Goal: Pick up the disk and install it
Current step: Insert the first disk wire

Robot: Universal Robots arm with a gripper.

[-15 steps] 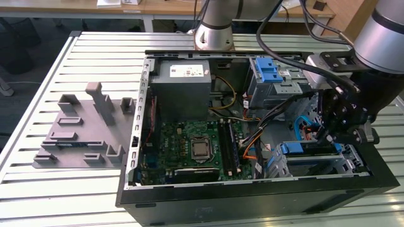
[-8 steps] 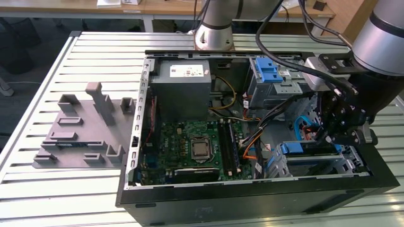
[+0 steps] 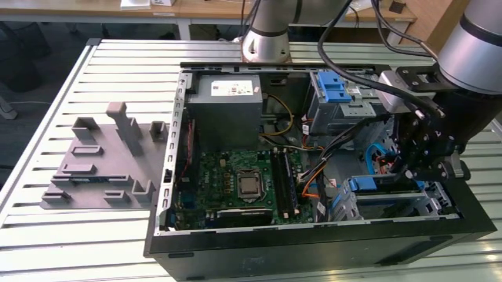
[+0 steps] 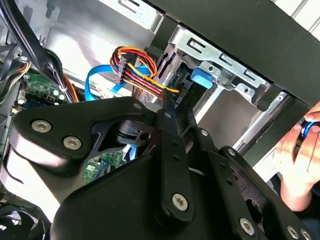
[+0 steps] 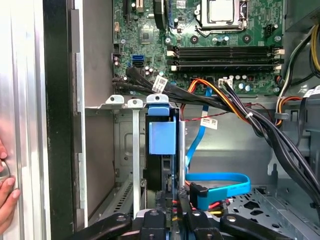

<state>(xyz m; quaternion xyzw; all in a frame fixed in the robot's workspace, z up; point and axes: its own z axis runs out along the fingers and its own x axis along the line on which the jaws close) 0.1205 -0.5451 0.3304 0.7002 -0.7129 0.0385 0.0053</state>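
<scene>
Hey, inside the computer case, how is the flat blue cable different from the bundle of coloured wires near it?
The blue cable is one flat band in a single colour; the wire bundle is several thin strands in yellow, red, orange and black. The blue cable loops in a wide curve; the wire bundle runs together into one dark plug. Both lie loose inside the case.

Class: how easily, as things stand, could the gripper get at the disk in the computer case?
Probably easily: the gripper is already low inside the open case, right at the disk standing in its bay, with nothing between.
</scene>
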